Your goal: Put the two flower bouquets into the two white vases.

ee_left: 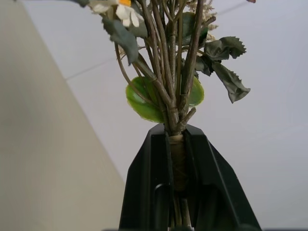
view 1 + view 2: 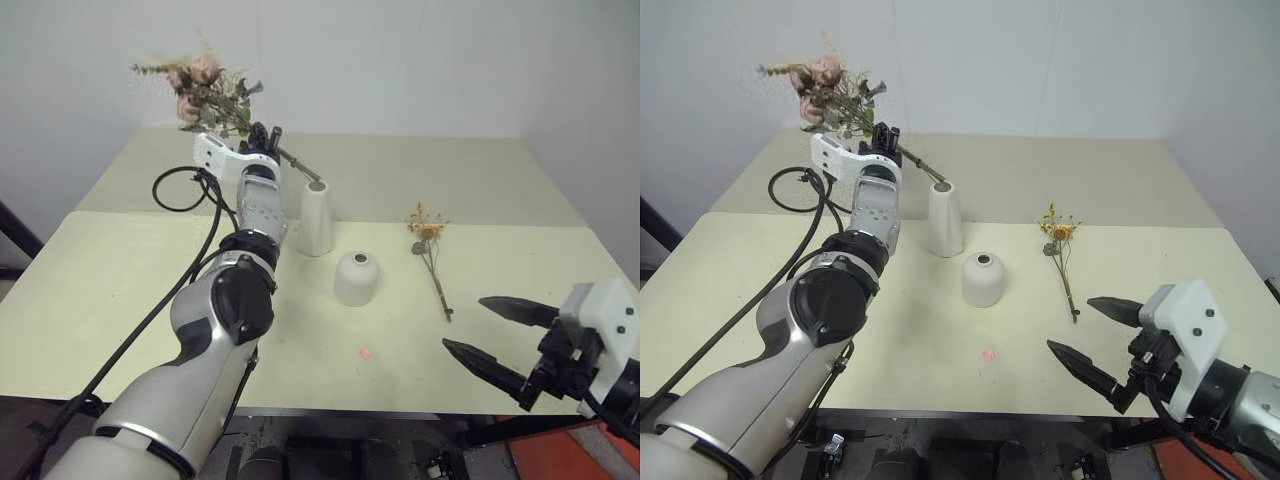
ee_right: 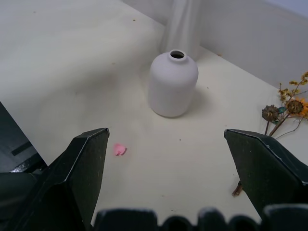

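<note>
Now the left gripper (image 2: 262, 138) is clamped tight on the wrapped stems of the bushy dried bouquet with pink roses, beige sprigs and grey-green leaves (image 2: 205, 88), held up in the air above the far part of the pale cream worktop (image 2: 120, 290). The bouquet's long axis runs slanted: flower heads up and to the robot's left, stem end (image 2: 300, 166) down and to the right, its tip right at or just entering the narrow mouth of the tall tapering matte white vase (image 2: 315, 218). Can't tell if the tip is already inside the neck. That's the relation the next move turns on, I'd judge: the stems are tilted against an upright vase, so the bunch probably needs standing up straighter while it goes down.

The short rounded white dome vase (image 2: 356, 278) sits just in front and to the right of the tall one, hole up, nothing in it. The thin sprig with small yellow-orange flowers (image 2: 430, 255) lies flat on the worktop to the right of the dome vase, blooms toward the far side, stem end toward the robot. The right gripper (image 2: 485, 337) hangs low near the front edge with fingers spread wide, holding nothing; it's the nearer one to that sprig, stem end lying just ahead and left of it. A small pink petal-like scrap (image 2: 366, 352) lies on the worktop in front of the dome vase.
</note>
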